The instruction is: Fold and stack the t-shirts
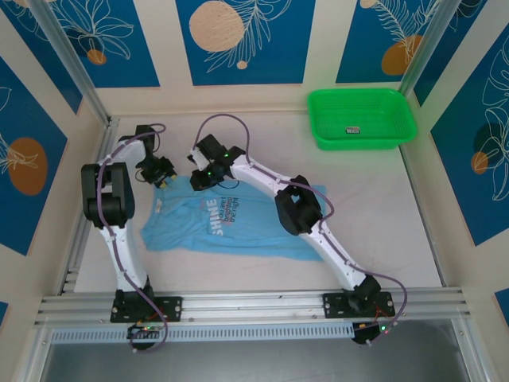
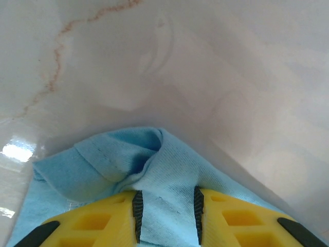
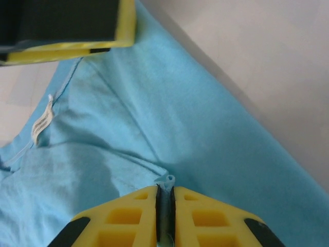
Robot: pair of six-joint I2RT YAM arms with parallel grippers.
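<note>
I saw the t-shirt point(image 1: 231, 223) lying spread on the left half of the surface point(image 1: 382, 231), its printed lettering facing up and its long near edge running roughly along the near edge of the surface. Both arms reached to its far left end. The left pincer point(image 1: 163, 177) sat at the shirt's far left corner. In its wrist camera the yellow fingers point(image 2: 97, 221) were partly open over the blue cloth, and the cloth just past them was gathered into folds against bare surface. The right pincer point(image 1: 199, 177) stood just beside it on the same far edge. Its fingers point(image 3: 128, 211) were pressed nearly together on a thin pinch of fabric, and a white label point(image 3: 42, 123) showed at the neckline to one side.

The green basket point(image 1: 362, 118) stood in the far right corner, well apart from the shirt. Between the shirt's right edge and the right edge of the surface there was open room. A bare strip also ran along the far edge behind both pincers.
</note>
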